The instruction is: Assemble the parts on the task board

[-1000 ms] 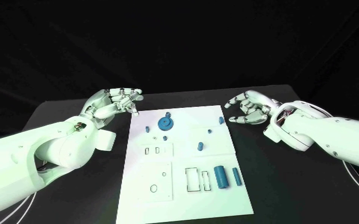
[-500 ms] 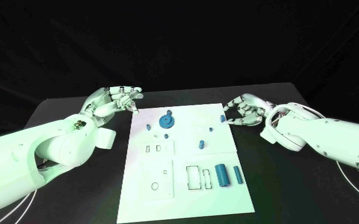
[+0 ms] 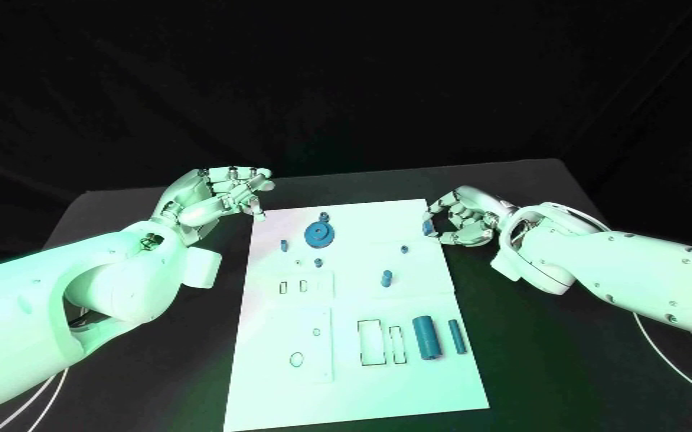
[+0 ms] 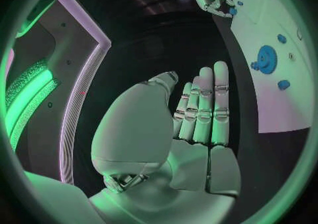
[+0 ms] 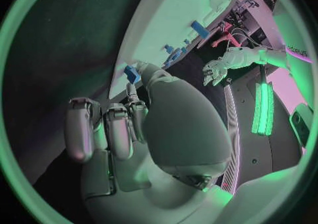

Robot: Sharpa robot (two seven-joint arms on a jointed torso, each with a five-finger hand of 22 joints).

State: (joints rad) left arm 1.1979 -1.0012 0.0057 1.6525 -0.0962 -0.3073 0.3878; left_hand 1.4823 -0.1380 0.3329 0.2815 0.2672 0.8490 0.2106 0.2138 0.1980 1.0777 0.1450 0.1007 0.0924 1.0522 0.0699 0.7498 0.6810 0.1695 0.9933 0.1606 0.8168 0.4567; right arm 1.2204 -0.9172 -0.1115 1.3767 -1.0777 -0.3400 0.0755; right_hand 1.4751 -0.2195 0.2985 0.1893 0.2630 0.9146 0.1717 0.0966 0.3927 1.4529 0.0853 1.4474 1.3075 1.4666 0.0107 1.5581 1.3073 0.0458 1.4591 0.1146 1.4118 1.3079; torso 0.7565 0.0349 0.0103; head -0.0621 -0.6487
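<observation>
Black table [image 3: 548, 352]: right hand [image 3: 464, 217] reaches around a small blue part [image 3: 430, 224] at the task board's [image 3: 361, 392] two-o'clock edge, apparently picking it up for insertion next; left hand [image 3: 216, 195] hovers empty, fingers together.

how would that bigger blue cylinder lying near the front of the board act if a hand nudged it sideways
The larger blue cylinder lies on its side on the flat task board, so it would probably roll. It looks rigid and likely light. The thinner blue cylinder beside it would likely be bumped.

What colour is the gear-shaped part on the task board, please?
Blue; the gear-shaped part shows best in the left wrist view.
</observation>
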